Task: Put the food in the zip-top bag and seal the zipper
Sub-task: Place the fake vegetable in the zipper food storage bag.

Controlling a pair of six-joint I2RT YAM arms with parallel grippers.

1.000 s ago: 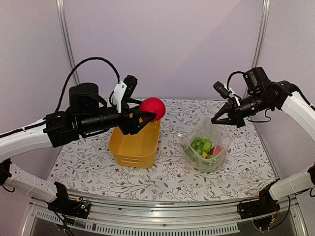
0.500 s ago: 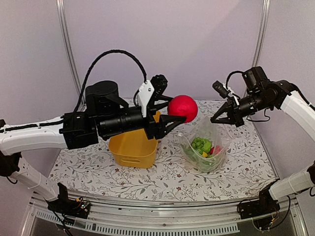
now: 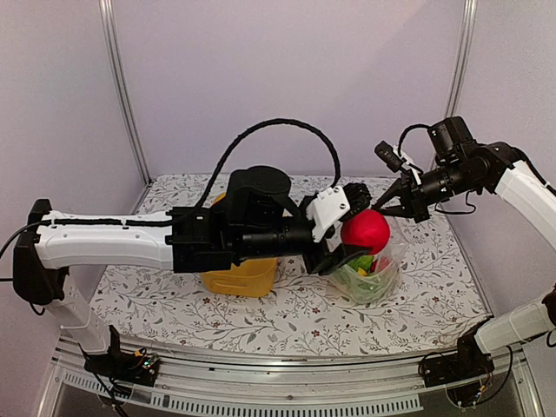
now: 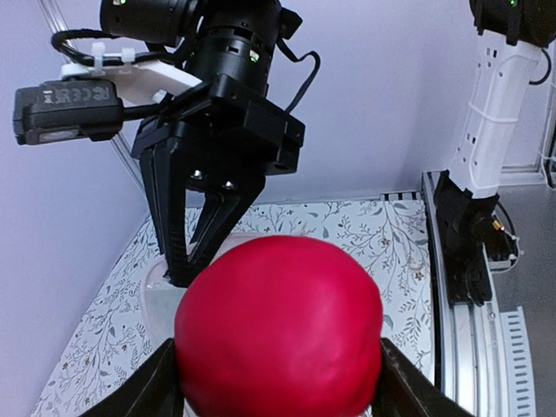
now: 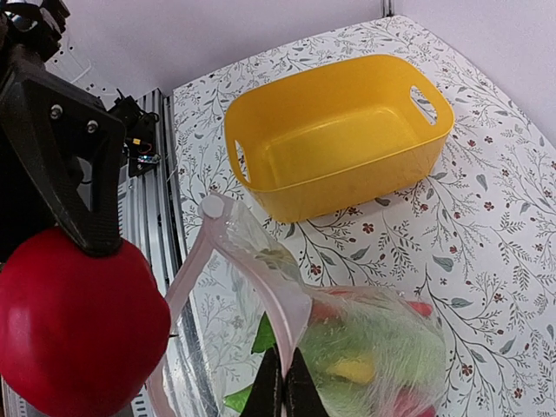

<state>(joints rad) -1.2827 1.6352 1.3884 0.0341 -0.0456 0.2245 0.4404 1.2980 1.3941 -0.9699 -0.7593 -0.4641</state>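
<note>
Left hand (image 3: 349, 236): its fingers are clamping a round red piece (image 3: 366, 231) of food from both sides. The piece is filling the span between them, and it is hanging just above the open mouth of the zip-top bag (image 3: 375, 280).

Right hand (image 5: 283, 387): its fingers are pressing together on the zipper (image 5: 186, 280), pinching the pale pink strip and lifting that side of the mouth. The strip is bowing outward into a loop, so the opening is standing wide.

Bag contents: green, yellow and red pieces are lying at the bottom. The bag is resting on the surface (image 3: 287, 314), just right of the yellow tub (image 5: 340, 146), which is showing no food in the right wrist view.

Handling, as judged: the red piece is looking smooth, rounded and light, so it is likely to roll once released. A hold across its widest part, as now, is suiting it best. The bag film is thin, limp and crinkly, offering no support of its own. The stiffer strip is the sound place to grip. The mouth is appearing only a little wider than the piece, so the rim may be catching it on release.
</note>
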